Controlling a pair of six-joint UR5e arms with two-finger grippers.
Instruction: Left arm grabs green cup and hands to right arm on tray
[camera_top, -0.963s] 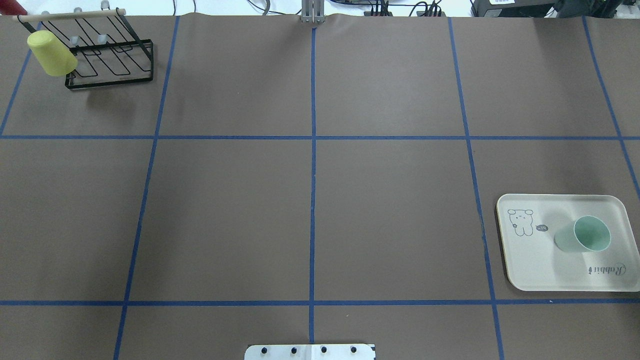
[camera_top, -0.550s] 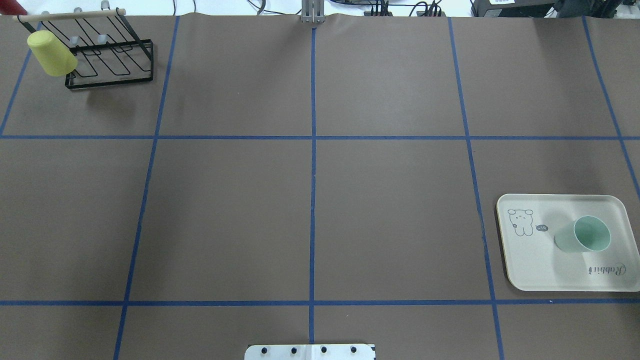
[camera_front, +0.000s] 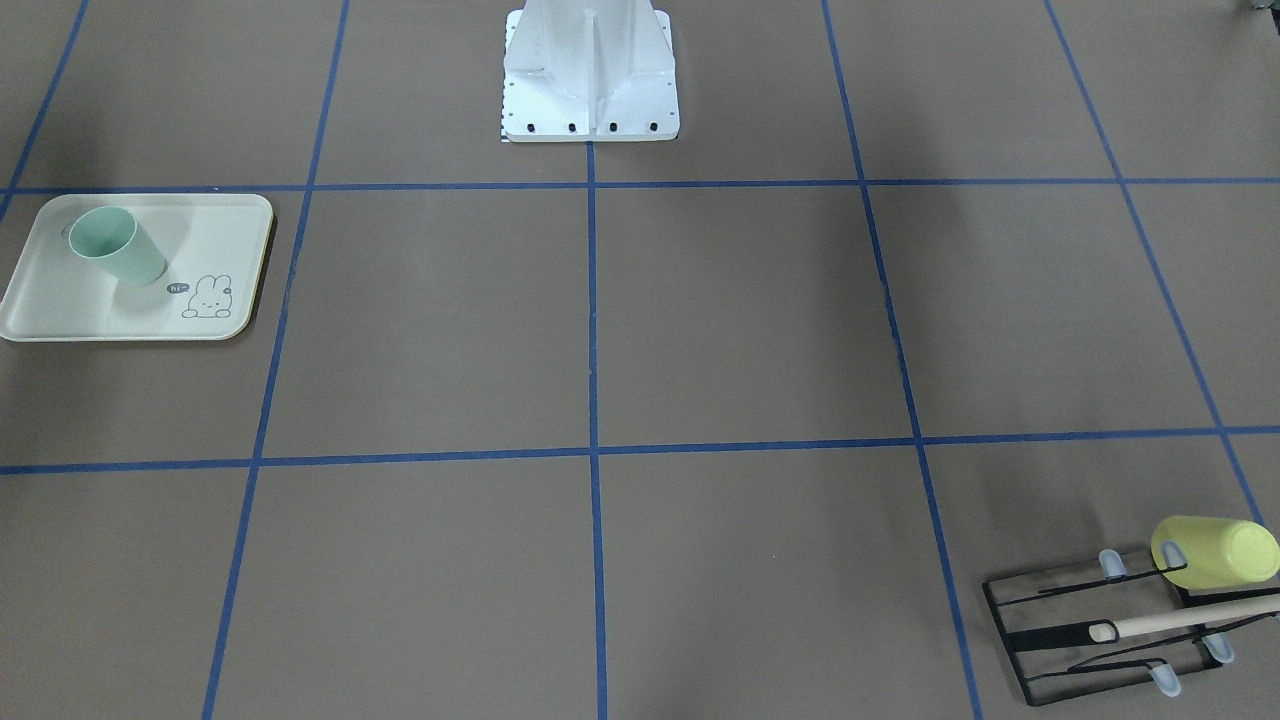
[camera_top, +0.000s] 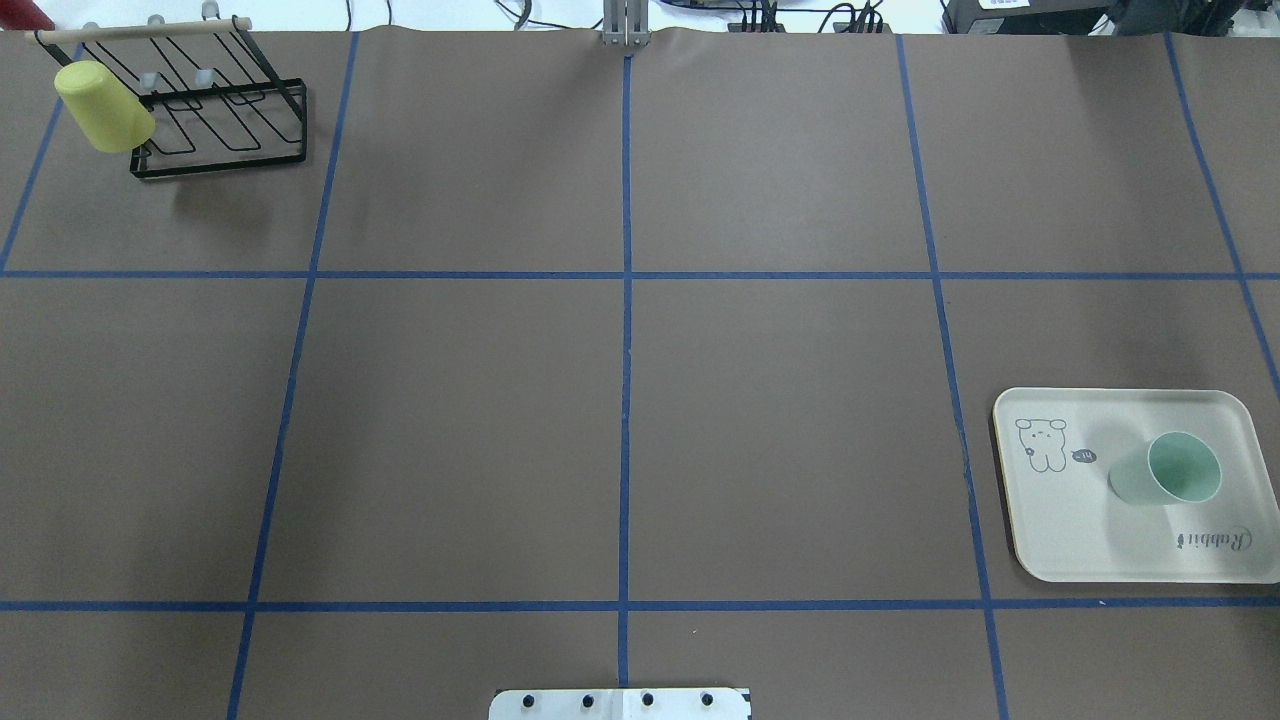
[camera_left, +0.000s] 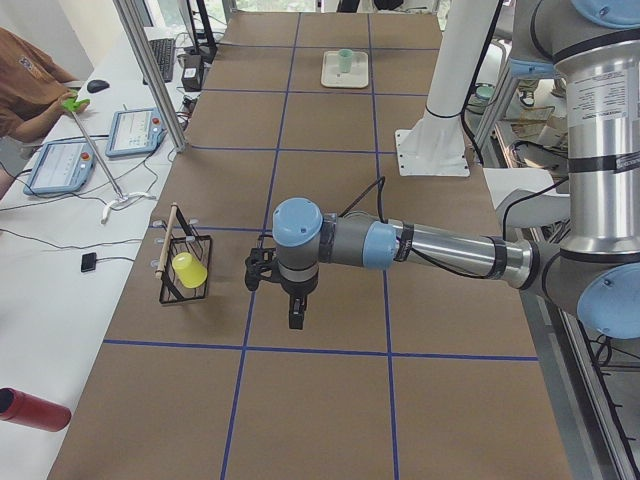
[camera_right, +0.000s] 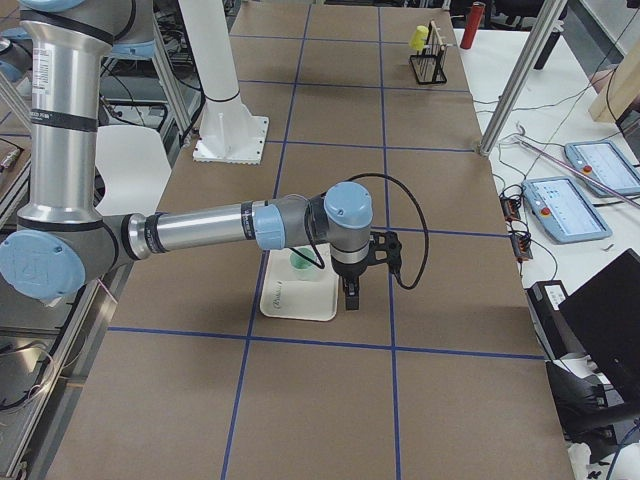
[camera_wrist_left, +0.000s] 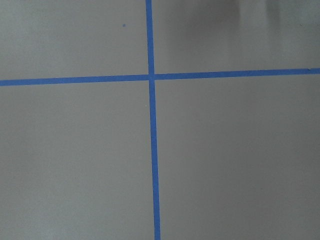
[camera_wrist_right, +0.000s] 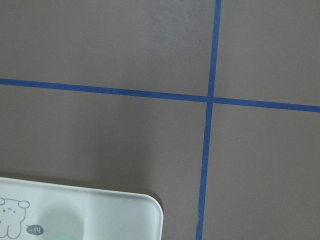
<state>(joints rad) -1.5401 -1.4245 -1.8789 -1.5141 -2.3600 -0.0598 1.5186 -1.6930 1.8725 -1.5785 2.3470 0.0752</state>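
The green cup (camera_top: 1165, 470) stands upright, mouth up, on the cream rabbit tray (camera_top: 1060, 530) at the table's right side; it also shows in the front view (camera_front: 118, 245) on the tray (camera_front: 60, 310). My left gripper (camera_left: 296, 318) shows only in the exterior left view, pointing down over bare table near the rack; I cannot tell if it is open or shut. My right gripper (camera_right: 348, 300) shows only in the exterior right view, hanging beside the tray (camera_right: 285, 300) and cup (camera_right: 301, 263); I cannot tell its state. The right wrist view shows the tray's corner (camera_wrist_right: 100, 215).
A yellow cup (camera_top: 103, 107) hangs on a black wire rack (camera_top: 230, 130) at the far left corner. Blue tape lines grid the brown table. The robot's white base plate (camera_top: 620, 703) sits at the near middle edge. A person sits at the side bench (camera_left: 30, 80).
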